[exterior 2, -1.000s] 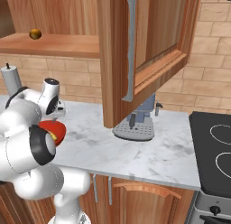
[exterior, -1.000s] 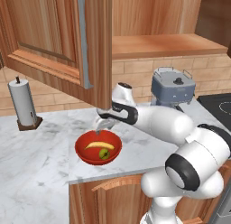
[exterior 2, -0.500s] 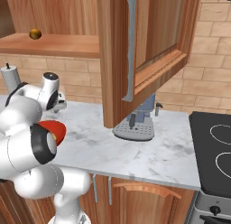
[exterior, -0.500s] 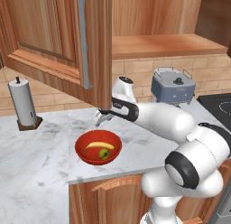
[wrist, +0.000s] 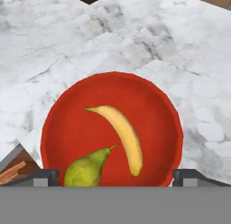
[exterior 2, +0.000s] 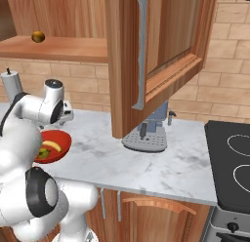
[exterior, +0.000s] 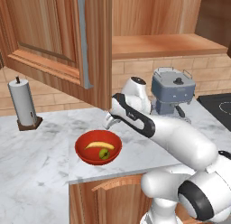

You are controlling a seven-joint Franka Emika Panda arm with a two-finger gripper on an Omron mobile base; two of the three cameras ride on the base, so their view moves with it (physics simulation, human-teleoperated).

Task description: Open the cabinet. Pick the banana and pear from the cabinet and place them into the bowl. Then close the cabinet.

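Both fruits are in the bowl (wrist: 113,101) now: the banana (wrist: 121,136) lies across the middle and the pear (wrist: 88,170) sits beside it, its stem touching the banana. In the left base view the bowl (exterior: 98,147) rests on the marble counter (exterior: 36,155) near the front edge, with the paper-towel roll (exterior: 23,103) well apart to the left.

My gripper (exterior: 108,120) hangs above the bowl's far rim, holding nothing. In the hand view the two finger tips (wrist: 45,175) rise wide apart at either side of the bowl, so I read the fingers as spread and empty.

The cabinet (exterior: 63,42) is open. Its left door swings out over the counter, the grey handle (exterior: 84,38) facing me; from the right base view the other door (exterior 2: 156,55) stands out as well. On the shelf (exterior 2: 53,47) inside I see a small round brownish thing (exterior 2: 38,37), not one of my fruits.

I judge the picking finished and only the closing left. Next I need to lift the arm clear of the bowl, bring the hand round to the outer face of a door and push it towards the frame, then the other. The risk I see is the low door edge catching the arm, since the door hangs close above the hand and wrist.
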